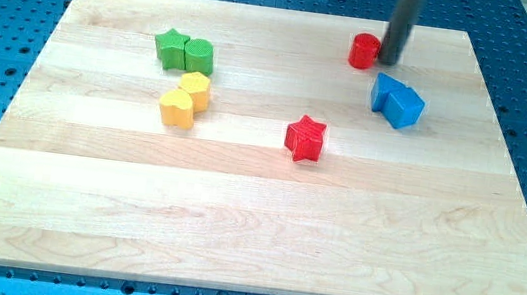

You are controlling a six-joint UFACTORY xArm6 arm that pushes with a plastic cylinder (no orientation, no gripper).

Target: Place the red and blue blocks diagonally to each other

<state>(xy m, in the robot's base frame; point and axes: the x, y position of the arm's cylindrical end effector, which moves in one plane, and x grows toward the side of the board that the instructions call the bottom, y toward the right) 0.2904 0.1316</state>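
Observation:
A small red cylinder block (363,51) stands near the view's top, right of centre. My tip (390,60) is right beside it, touching or nearly touching its right side. Two blue blocks (397,101) sit pressed together just below and to the right of the tip. A red star block (305,138) lies near the board's middle, below and left of the blue blocks.
A green star (170,46) and a green block (198,56) touch each other at the upper left. Two yellow blocks (186,99) sit together just below them. The wooden board (254,227) lies on a blue perforated table.

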